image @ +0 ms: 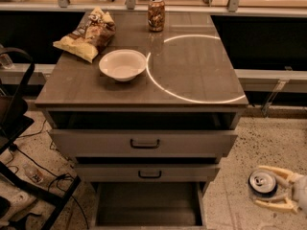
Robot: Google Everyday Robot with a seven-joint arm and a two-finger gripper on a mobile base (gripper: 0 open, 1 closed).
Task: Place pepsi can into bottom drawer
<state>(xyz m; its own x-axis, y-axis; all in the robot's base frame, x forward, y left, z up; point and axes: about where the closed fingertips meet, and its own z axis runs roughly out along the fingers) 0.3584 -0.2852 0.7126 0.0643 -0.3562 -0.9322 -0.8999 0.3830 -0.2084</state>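
Cabinet top (201, 80): chip bag (88, 32) at rear left, bowl (123, 64) just before it, brown can (156, 14) at rear centre. Beneath lie two drawers (144, 143), then the open bottom drawer (148, 202). Right of it is the gripper (260, 186), with the pepsi can (263, 181) clasped between its fingers.
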